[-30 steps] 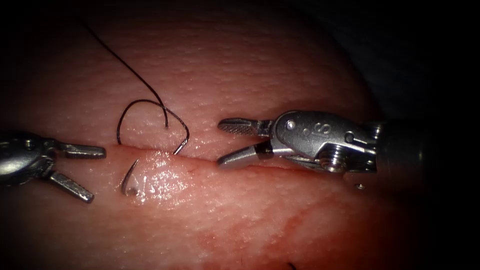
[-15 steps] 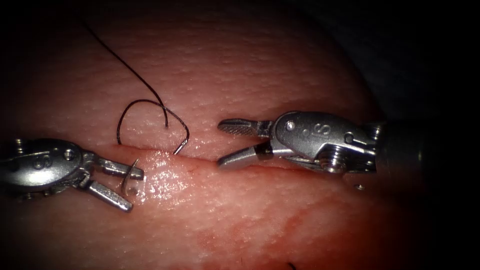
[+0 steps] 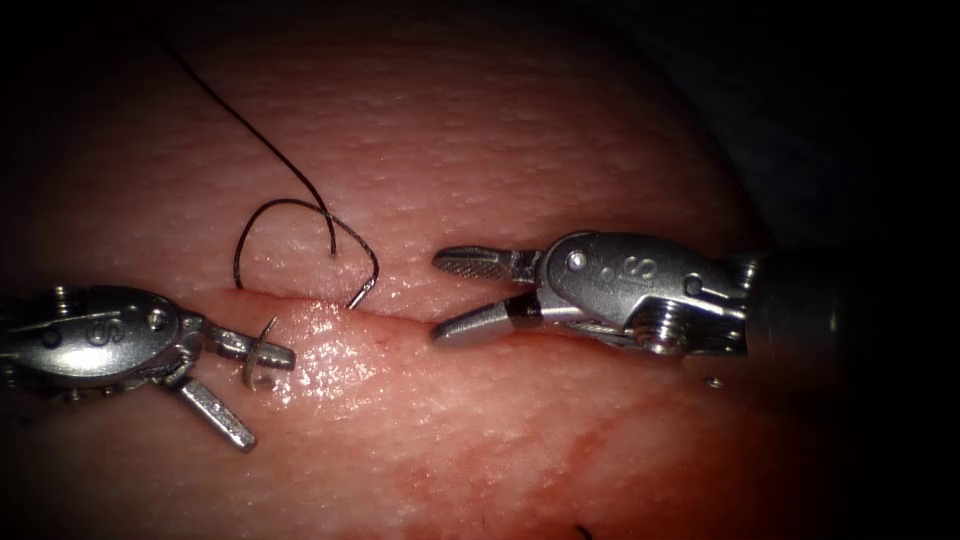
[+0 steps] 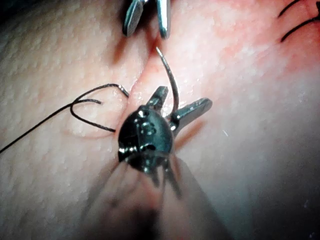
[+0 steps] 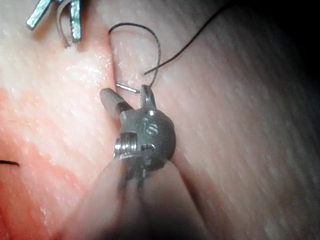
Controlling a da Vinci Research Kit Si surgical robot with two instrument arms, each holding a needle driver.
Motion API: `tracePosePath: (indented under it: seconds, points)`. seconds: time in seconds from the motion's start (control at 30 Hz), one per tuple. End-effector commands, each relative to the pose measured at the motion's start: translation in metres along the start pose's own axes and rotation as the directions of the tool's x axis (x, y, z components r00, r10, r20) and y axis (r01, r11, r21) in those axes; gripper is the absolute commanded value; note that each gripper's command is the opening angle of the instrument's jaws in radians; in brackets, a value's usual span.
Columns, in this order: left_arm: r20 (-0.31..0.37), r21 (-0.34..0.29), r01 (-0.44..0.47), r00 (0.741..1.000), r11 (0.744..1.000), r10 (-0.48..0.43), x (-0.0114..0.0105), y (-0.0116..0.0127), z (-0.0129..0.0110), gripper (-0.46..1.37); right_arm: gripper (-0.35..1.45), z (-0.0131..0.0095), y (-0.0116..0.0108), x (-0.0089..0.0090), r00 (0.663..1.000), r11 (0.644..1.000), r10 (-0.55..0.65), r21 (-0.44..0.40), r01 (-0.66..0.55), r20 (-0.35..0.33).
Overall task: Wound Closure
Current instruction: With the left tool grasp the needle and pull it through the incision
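In the endoscope view one curved needle (image 3: 262, 352) sits through the tissue (image 3: 520, 440), its tip emerging below the cut (image 3: 400, 322); the left tool (image 3: 262, 385) straddles it, jaws spread, holding nothing. The right tool (image 3: 436, 298) is also spread and empty. In the left wrist view the needle (image 4: 171, 90) looks stiff, thin and probably slippery, best gripped just behind the tip. In the right wrist view one limp thread (image 5: 155, 47) loops above the cut.

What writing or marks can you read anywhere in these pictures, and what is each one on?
"S": on the metal wrist housing of the left pincer, endoscope view.
"S": on the wrist housing of the right pincer, same view; a round mark beside it is too blurred to read.
A mark on the right pincer's housing in the right wrist view is too blurred to read.
Nothing written on the tissue, needle or thread.
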Motion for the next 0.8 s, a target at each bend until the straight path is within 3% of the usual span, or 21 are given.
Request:
tracePosePath:
  seconds: [0.03, 0.07, 0.13, 0.2, 0.23, 0.6, 0.7, 0.8]
  points:
    - [0.0, 0.001, 0.002, 1.0, 1.0, -0.002, 0.0001, 0.0, 0.0, 0.36, 0.39, 0.0, 0.0, 0.0, 1.0, 1.0, 0.0, -0.002, 0.0, 0.0]
    - [0.0, 0.001, 0.002, 1.0, 1.0, -0.002, 0.0002, 0.0, 0.0, 0.34, 0.39, 0.0, 0.0, 0.0, 1.0, 1.0, 0.0, -0.002, 0.0, 0.0]
    - [-0.001, 0.002, 0.004, 1.0, 1.0, -0.004, 0.0004, 0.0, 0.0001, 0.01, 0.38, 0.0, 0.0, 0.0, 1.0, 1.0, 0.0, -0.002, 0.0, 0.0]
    - [-0.001, 0.002, 0.017, 1.0, 1.0, -0.017, 0.0007, 0.0, 0.0003, -0.12, 0.38, 0.0, 0.0, 0.0, 1.0, 1.0, -0.001, -0.002, 0.001, 0.0]
    - [-0.004, 0.007, 0.042, 0.999, 0.999, -0.042, 0.0009, -0.0001, 0.0004, -0.35, 0.38, 0.0, 0.0, 0.0, 1.0, 1.0, -0.001, -0.002, 0.001, 0.0]
    - [-0.029, 0.05, 0.138, 0.99, 0.989, -0.137, 0.0027, 0.0001, -0.0007, -0.35, 0.33, 0.0001, -0.0002, 0.0, 1.0, 1.0, -0.001, -0.002, 0.001, 0.0]
    - [-0.044, 0.06, 0.227, 0.973, 0.972, -0.225, 0.0033, 0.0008, -0.0007, -0.35, 0.33, 0.0001, -0.0002, 0.0, 1.0, 1.0, -0.001, -0.001, 0.001, 0.0]
    - [-0.058, 0.055, 0.347, 0.937, 0.936, -0.344, 0.0037, 0.0017, -0.0006, -0.35, 0.32, 0.0001, -0.0002, 0.0, 1.0, 1.0, 0.0, -0.001, 0.0, 0.0]
